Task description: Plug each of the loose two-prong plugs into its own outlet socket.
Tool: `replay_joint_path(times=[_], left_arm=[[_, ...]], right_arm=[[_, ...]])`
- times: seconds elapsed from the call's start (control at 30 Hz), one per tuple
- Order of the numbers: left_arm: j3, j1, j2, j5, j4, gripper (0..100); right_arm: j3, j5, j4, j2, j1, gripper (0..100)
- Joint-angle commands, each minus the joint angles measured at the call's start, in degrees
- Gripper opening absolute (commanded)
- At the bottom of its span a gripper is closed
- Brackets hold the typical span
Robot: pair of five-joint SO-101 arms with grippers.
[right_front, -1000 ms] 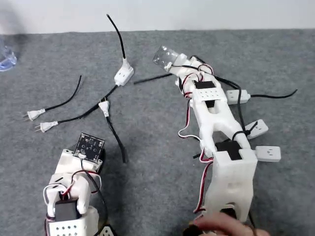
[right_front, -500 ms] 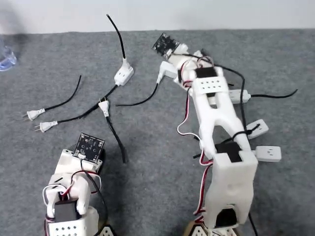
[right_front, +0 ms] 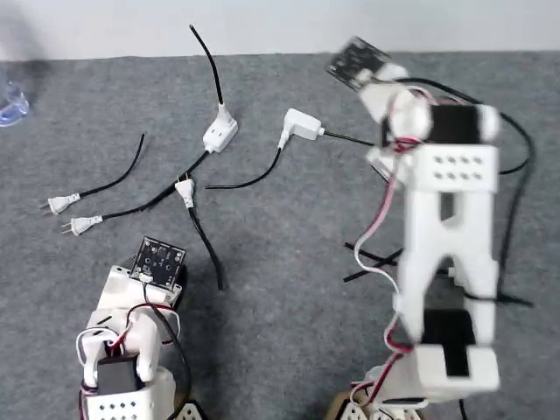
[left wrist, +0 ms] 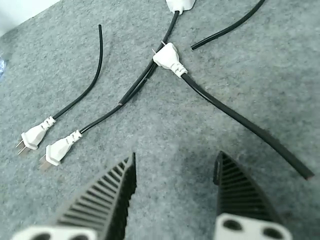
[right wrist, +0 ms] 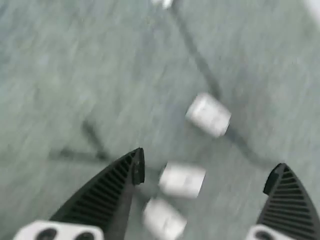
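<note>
The left arm is sitting at the near-left corner of the grey felt worktop. The left arm's jaws are standing apart over bare felt and gripping nothing.

Beyond them, three plugs are lying loose:
- A small white two-prong plug on a short black lead is lying toward the left edge.
- A second white two-prong plug on a longer lead is lying just beside it.
- A white two-prong plug on a thick black cord is lying nearer the middle.

Toward the far edge, a white outlet socket block appears to be carrying a white plug with a curving black lead in its far end. Near it, a white joined plug-and-socket piece is lying with black cord leaving both ends, so it looks mated too.

The right arm is reaching along the right side toward the far edge. The right arm's jaws are spread wide and gripping nothing. They are hanging above three blurred white socket blocks that are lying close together. I cannot tell whether any of these is occupied.

As I judge it, two pairings are looking finished. The three plugs on the left are waiting for sockets, so the job is sitting somewhat under halfway.
</note>
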Motion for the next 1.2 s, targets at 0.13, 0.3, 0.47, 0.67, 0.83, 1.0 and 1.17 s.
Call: replay_joint_path(times=[0.13,0.3,0.47,0.67,0.83,1.0,1.17], left_arm=[[-0.3,0.4,-0.7,-0.4,-0.1,24],[-0.3,0.4,-0.7,-0.4,0.2,24],[-0.3,0.4,-0.7,-0.3,0.2,24],[-0.3,0.4,-0.7,-0.3,-0.2,24],[-0.3,0.4,-0.7,-0.3,-0.2,24],[-0.3,0.4,-0.7,-0.3,-0.2,24],[-0.3,0.4,-0.7,-0.3,-0.2,24]], right_arm=[[12.0,2.2,2.4,-13.8,12.2,36.8],[22.0,-3.4,-9.5,-10.9,22.9,36.8],[28.2,-11.9,-16.8,-3.0,27.0,36.8],[30.1,-17.8,-16.5,7.6,27.2,32.3],[30.2,-18.6,-16.0,15.0,28.2,14.3],[29.7,-17.1,-16.2,18.6,29.8,18.5],[29.7,-15.1,-15.5,15.5,30.5,34.4]])
